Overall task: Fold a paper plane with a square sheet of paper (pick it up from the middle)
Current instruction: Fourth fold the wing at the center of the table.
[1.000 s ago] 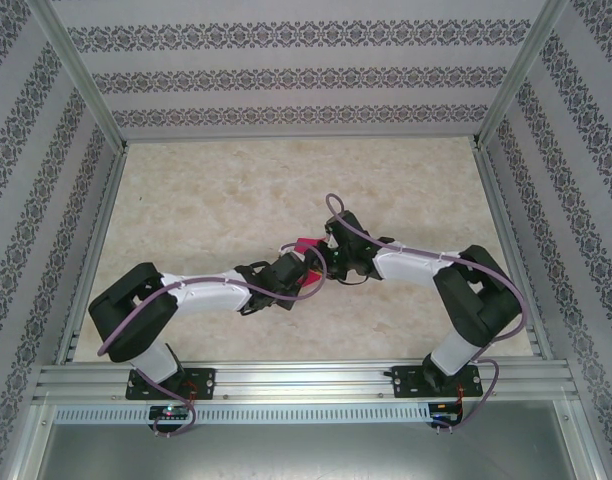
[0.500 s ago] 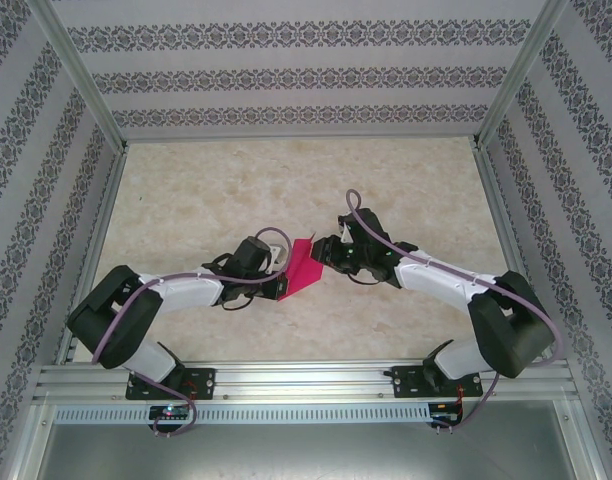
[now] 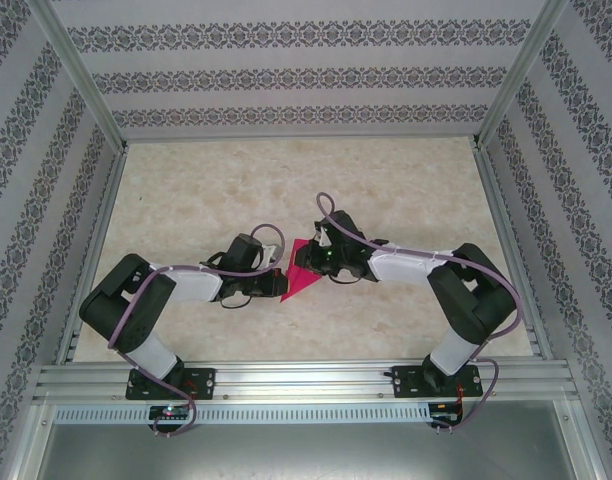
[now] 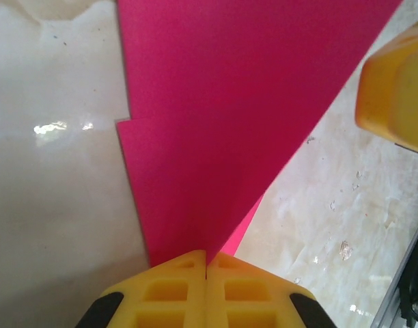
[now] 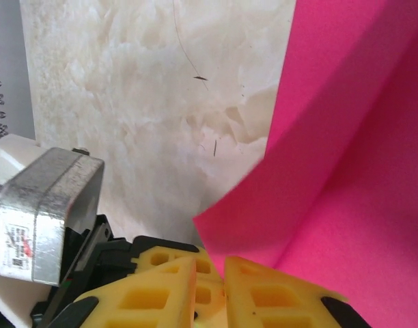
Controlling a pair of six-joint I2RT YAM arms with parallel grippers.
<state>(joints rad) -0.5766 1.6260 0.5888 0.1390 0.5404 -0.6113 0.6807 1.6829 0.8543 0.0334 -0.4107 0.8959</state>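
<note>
Cream marbled tabletop (image 3: 206,190) sits inside patterned walls (image 3: 286,80). The left claw (image 4: 206,256) is pinched together on the narrow end of the pink paper (image 4: 229,102), which fans out wide ahead of its fingertips, with a stepped edge on the left. The right claw (image 5: 210,263) meets the same sheet from the opposite side. A corner of the paper lies just ahead of its fingertips, and the rest spreads to its right. Its jaws stand nearly together; whether they grip the sheet I cannot tell.
</note>
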